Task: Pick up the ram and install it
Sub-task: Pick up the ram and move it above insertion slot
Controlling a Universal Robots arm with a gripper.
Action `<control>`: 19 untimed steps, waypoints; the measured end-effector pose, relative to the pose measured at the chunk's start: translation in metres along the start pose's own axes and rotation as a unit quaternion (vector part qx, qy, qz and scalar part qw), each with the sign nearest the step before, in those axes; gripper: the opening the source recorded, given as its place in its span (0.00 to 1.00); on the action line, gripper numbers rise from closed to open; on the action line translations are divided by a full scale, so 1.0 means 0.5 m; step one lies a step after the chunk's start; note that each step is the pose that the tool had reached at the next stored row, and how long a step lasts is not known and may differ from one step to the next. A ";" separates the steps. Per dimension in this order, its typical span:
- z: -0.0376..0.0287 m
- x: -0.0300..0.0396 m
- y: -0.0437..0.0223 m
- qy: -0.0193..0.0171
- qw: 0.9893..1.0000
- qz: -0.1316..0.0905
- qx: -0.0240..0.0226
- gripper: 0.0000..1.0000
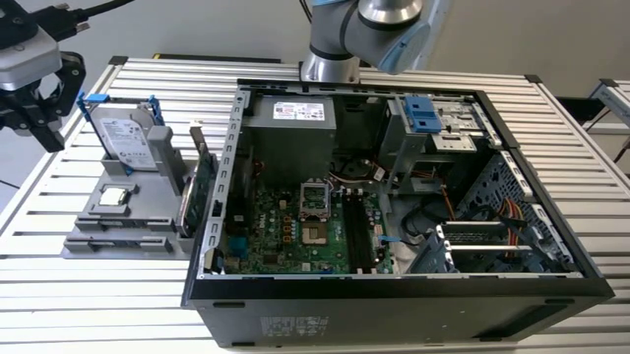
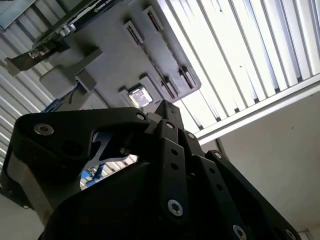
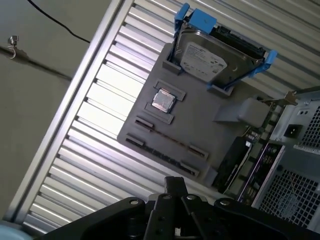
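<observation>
The ram (image 3: 167, 141) shows as a thin dark strip lying edge-on between small clips on the grey holder (image 3: 200, 120); in the exterior view that holder (image 1: 108, 247) sits to the left of the open computer case (image 1: 394, 295). My gripper (image 1: 44, 136) hangs above the table at the exterior view's far left, higher than the holder and apart from it. In both wrist views the fingertips (image 3: 175, 181) (image 2: 167, 106) meet with nothing between them. The black motherboard slots (image 1: 359, 236) lie inside the case.
On the holder stand a silver hard drive in a blue-clipped frame (image 1: 128, 140), a processor chip (image 1: 113, 196) and a green circuit card (image 1: 197, 195) by the case wall. The case holds a power supply (image 1: 295, 122) and cables (image 1: 492, 221). The slatted table's edge (image 1: 20, 206) is close.
</observation>
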State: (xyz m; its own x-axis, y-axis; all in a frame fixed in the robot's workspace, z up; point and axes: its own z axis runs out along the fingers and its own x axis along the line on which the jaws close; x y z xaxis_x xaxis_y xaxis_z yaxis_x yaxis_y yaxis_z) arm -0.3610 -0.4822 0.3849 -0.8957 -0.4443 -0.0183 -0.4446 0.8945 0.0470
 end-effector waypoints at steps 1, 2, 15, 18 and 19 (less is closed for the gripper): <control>0.000 0.000 0.000 0.000 1.000 -0.003 0.000 0.00; 0.000 0.000 0.000 0.000 1.000 -0.007 0.000 0.00; 0.000 0.000 0.000 0.003 0.998 -0.061 -0.001 0.00; 0.000 0.000 0.000 0.004 0.997 -0.077 -0.001 0.00; 0.000 0.000 0.000 0.004 0.997 -0.083 -0.002 0.00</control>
State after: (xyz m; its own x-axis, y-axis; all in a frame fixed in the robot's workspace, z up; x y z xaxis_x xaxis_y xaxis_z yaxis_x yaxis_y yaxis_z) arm -0.3610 -0.4822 0.3849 -0.8103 -0.5858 -0.0183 -0.5859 0.8090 0.0470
